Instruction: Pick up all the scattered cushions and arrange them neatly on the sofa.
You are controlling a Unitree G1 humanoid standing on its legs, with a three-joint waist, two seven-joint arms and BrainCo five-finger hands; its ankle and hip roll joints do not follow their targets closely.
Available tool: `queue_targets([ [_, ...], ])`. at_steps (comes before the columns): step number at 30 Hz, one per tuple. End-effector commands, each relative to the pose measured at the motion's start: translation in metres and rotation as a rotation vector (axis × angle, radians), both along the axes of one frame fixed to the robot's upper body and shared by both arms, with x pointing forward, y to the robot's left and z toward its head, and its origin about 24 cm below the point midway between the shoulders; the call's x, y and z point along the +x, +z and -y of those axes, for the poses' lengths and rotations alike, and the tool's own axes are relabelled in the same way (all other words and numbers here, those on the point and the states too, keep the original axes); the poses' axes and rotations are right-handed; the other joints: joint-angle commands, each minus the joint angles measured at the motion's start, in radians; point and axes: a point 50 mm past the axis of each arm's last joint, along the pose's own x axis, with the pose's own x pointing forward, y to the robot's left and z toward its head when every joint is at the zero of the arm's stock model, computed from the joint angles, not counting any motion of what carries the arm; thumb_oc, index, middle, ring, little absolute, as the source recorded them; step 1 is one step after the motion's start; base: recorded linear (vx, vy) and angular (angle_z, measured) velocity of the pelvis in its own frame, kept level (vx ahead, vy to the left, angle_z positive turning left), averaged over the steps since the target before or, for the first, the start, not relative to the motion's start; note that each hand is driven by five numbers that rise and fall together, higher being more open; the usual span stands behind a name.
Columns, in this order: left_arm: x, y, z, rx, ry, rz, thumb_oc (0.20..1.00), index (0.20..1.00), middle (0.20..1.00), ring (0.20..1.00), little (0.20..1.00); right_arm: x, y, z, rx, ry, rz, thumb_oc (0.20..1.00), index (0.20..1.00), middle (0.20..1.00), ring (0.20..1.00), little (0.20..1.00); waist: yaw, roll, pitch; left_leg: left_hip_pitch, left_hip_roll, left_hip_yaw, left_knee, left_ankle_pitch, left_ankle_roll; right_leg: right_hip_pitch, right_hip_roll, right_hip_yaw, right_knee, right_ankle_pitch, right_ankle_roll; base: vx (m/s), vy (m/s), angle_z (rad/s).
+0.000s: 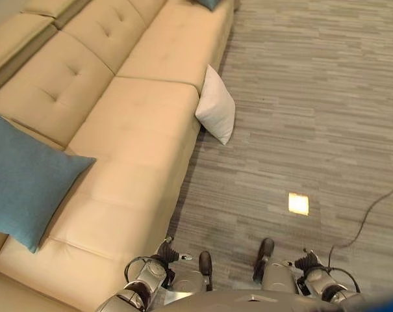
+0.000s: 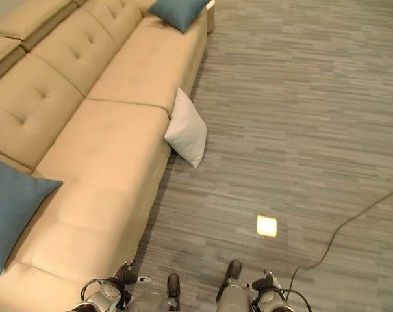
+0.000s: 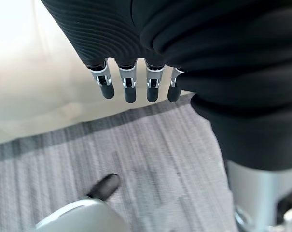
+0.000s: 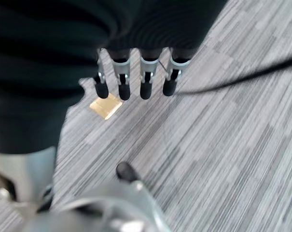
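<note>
A white cushion (image 1: pixel 216 106) stands on the grey floor, leaning against the front of the beige sofa (image 1: pixel 138 130) about halfway along it. One blue cushion (image 1: pixel 21 179) lies on the near seat against the backrest. A second blue cushion (image 2: pixel 178 12) rests on the far end of the sofa. My left hand (image 3: pixel 130 89) hangs low beside the sofa's front, fingers straight and holding nothing. My right hand (image 4: pixel 146 87) hangs over the floor, fingers straight and empty too. Both hands are well short of the white cushion.
A small brass floor plate (image 1: pixel 298 203) is set into the grey striped floor (image 1: pixel 300 117) to the right of the sofa. Wide floor space stretches right of the white cushion. The middle sofa seats are bare.
</note>
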Motion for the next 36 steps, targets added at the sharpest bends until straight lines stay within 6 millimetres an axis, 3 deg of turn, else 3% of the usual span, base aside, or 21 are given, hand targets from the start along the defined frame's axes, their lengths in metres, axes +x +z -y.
queue_targets([
  [1,0.017,0.006,0.016,-0.045,0.017,0.062,1.000,1.000,1.000,1.000,1.000,0.009,0.006,0.011,-0.043,0.009,0.032,1.000,1.000,1.000,1.000,1.000,0.020,-0.042,0.004,-0.018,-0.066,-0.063,0.184,-0.159,-0.012,0.033,0.003,0.000,-0.032,-0.041,0.013,0.10,-0.236,0.26],
  [3,0.024,0.009,0.018,-0.068,0.030,0.079,1.000,1.000,1.000,1.000,1.000,0.012,0.009,0.017,-0.049,-0.018,0.057,1.000,1.000,1.000,1.000,1.000,0.029,-0.050,0.025,-0.117,-0.035,-0.078,0.403,-0.071,-0.052,0.094,0.025,-0.009,-0.070,-0.053,-0.019,0.08,-0.262,0.16],
  [5,0.027,0.010,0.021,-0.082,0.033,0.088,1.000,1.000,1.000,1.000,1.000,0.013,0.010,0.021,-0.057,-0.021,0.058,1.000,1.000,1.000,1.000,1.000,0.040,-0.054,0.036,-0.159,-0.030,-0.087,0.484,-0.025,-0.055,0.124,0.034,-0.014,-0.087,-0.066,-0.036,0.10,-0.157,0.07],
  [8,0.029,0.011,0.023,-0.091,0.029,0.094,1.000,1.000,1.000,1.000,1.000,0.014,0.011,0.022,-0.061,-0.025,0.059,1.000,1.000,1.000,1.000,1.000,0.044,-0.053,0.044,-0.204,-0.047,-0.092,0.497,-0.044,-0.043,0.135,0.037,-0.005,-0.100,-0.075,-0.036,0.16,-0.081,-0.10],
  [9,0.027,0.010,0.028,-0.087,0.005,0.082,1.000,1.000,1.000,1.000,1.000,0.014,0.012,0.023,-0.069,-0.025,0.068,1.000,1.000,1.000,1.000,1.000,0.053,-0.055,0.043,-0.248,-0.081,-0.075,0.382,-0.088,-0.024,0.156,0.045,0.006,-0.119,-0.091,-0.018,0.28,-0.069,-0.16],
  [10,0.025,0.009,0.028,-0.084,0.002,0.076,1.000,1.000,1.000,1.000,1.000,0.012,0.011,0.022,-0.069,-0.018,0.062,1.000,1.000,1.000,1.000,1.000,0.056,-0.052,0.038,-0.253,-0.095,-0.075,0.303,-0.059,-0.022,0.163,0.053,0.011,-0.124,-0.097,-0.013,0.53,-0.088,0.02],
  [11,0.023,0.008,0.026,-0.089,0.016,0.075,1.000,1.000,1.000,1.000,1.000,0.009,0.009,0.021,-0.069,-0.008,0.054,1.000,1.000,1.000,1.000,1.000,0.081,-0.034,0.036,-0.303,-0.138,-0.109,0.144,0.057,-0.024,0.198,0.102,0.048,-0.134,-0.118,-0.010,0.45,-0.048,-0.10],
  [12,0.022,0.008,0.025,-0.102,0.034,0.075,1.000,1.000,1.000,1.000,1.000,0.007,0.009,0.019,-0.066,-0.003,0.048,1.000,1.000,1.000,1.000,1.000,0.098,-0.035,0.040,-0.330,-0.146,-0.118,0.124,0.089,-0.030,0.220,0.121,0.076,-0.135,-0.139,-0.012,0.46,-0.032,-0.29],
  [16,0.009,0.003,0.014,-0.087,0.072,0.038,1.000,1.000,1.000,1.000,1.000,0.000,0.004,0.012,-0.050,0.032,0.014,1.000,1.000,1.000,1.000,1.000,0.115,-0.054,0.009,-0.287,-0.163,-0.145,0.110,0.064,0.010,0.251,0.122,0.115,-0.101,-0.176,-0.010,0.33,0.052,-0.91],
  [17,0.005,0.002,0.008,-0.066,0.061,0.020,1.000,1.000,1.000,1.000,1.000,0.001,0.003,0.008,-0.037,0.053,0.007,1.000,1.000,1.000,1.000,1.000,0.125,-0.072,-0.012,-0.240,-0.166,-0.121,0.102,0.032,0.039,0.242,0.097,0.125,0.015,-0.189,0.013,0.36,0.091,-0.53],
  [18,0.005,0.002,0.008,-0.066,0.061,0.019,1.000,1.000,1.000,1.000,1.000,0.001,0.003,0.008,-0.037,0.053,0.007,1.000,1.000,1.000,1.000,1.000,0.126,-0.072,-0.011,-0.239,-0.166,-0.119,0.101,0.032,0.040,0.240,0.095,0.126,0.019,-0.191,0.013,0.33,0.111,-0.41],
  [20,0.010,0.004,0.005,-0.056,0.053,0.037,1.000,1.000,1.000,1.000,1.000,0.011,0.006,0.007,-0.035,0.071,0.028,1.000,1.000,1.000,1.000,1.000,0.112,-0.062,-0.006,-0.194,-0.159,-0.112,0.094,0.001,0.061,0.164,0.066,0.126,0.192,-0.170,0.056,0.14,0.062,-0.36],
  [21,0.010,0.004,0.005,-0.056,0.054,0.037,1.000,1.000,1.000,1.000,1.000,0.011,0.006,0.007,-0.035,0.071,0.029,1.000,1.000,1.000,1.000,1.000,0.112,-0.063,-0.006,-0.195,-0.160,-0.111,0.095,0.001,0.062,0.159,0.063,0.127,0.200,-0.174,0.057,0.19,0.113,-0.33],
  [22,0.015,0.007,0.001,-0.046,0.052,0.059,1.000,1.000,1.000,1.000,1.000,0.023,0.009,0.004,-0.026,0.095,0.061,1.000,1.000,1.000,1.000,1.000,0.079,-0.029,0.013,-0.138,-0.146,-0.114,0.081,-0.022,0.084,0.009,0.020,0.117,0.413,-0.086,0.102,0.13,0.090,-0.19],
  [23,0.016,0.007,0.001,-0.047,0.053,0.060,1.000,1.000,1.000,1.000,1.000,0.023,0.009,0.004,-0.027,0.095,0.061,1.000,1.000,1.000,1.000,1.000,0.078,-0.030,0.015,-0.136,-0.148,-0.114,0.080,-0.022,0.084,0.007,0.018,0.118,0.419,-0.089,0.103,0.27,0.092,-0.13],
  [25,0.018,0.008,0.000,-0.043,0.063,0.067,1.000,1.000,1.000,1.000,1.000,0.025,0.009,0.001,-0.026,0.110,0.057,1.000,1.000,1.000,1.000,1.000,0.058,-0.009,0.021,-0.071,-0.141,-0.111,0.047,-0.054,0.081,-0.038,-0.035,0.038,0.316,-0.099,0.064,0.31,-0.072,0.07],
  [27,0.016,0.007,-0.003,-0.043,0.070,0.061,1.000,1.000,1.000,1.000,1.000,0.023,0.008,0.002,-0.023,0.118,0.042,1.000,1.000,1.000,1.000,1.000,0.048,-0.013,0.023,-0.032,-0.144,-0.104,0.044,-0.084,0.070,-0.067,-0.060,0.005,0.124,-0.036,0.059,0.31,-0.148,-0.23],
  [31,0.011,0.005,-0.006,-0.035,0.073,0.044,1.000,1.000,1.000,1.000,1.000,0.016,0.007,0.006,-0.026,0.111,0.020,1.000,1.000,1.000,1.000,1.000,0.030,-0.018,0.020,0.020,-0.144,-0.115,0.029,-0.112,0.055,-0.079,-0.050,0.045,0.013,0.020,0.081,0.26,-0.125,-0.29],
  [34,0.004,0.002,-0.004,-0.024,0.070,0.019,1.000,1.000,1.000,1.000,1.000,0.012,0.006,0.008,-0.029,0.105,0.013,1.000,1.000,1.000,1.000,1.000,0.016,-0.020,0.000,0.047,-0.130,-0.126,0.038,-0.142,0.043,-0.064,-0.040,0.053,0.016,0.029,0.061,0.38,-0.266,0.38],
  [35,0.002,0.000,0.002,-0.027,0.040,0.005,1.000,1.000,1.000,1.000,1.000,0.011,0.006,0.008,-0.028,0.090,0.023,1.000,1.000,1.000,1.000,1.000,0.015,-0.014,-0.007,0.039,-0.093,-0.133,0.111,-0.164,0.009,-0.025,-0.009,0.049,0.021,-0.017,0.026,0.25,-0.268,0.50],
  [36,0.002,0.000,0.002,-0.026,0.040,0.005,1.000,1.000,1.000,1.000,1.000,0.011,0.006,0.008,-0.028,0.090,0.024,1.000,1.000,1.000,1.000,1.000,0.013,-0.017,-0.009,0.035,-0.096,-0.135,0.111,-0.161,0.010,-0.028,-0.012,0.048,0.019,-0.015,0.026,0.29,-0.360,0.47],
])
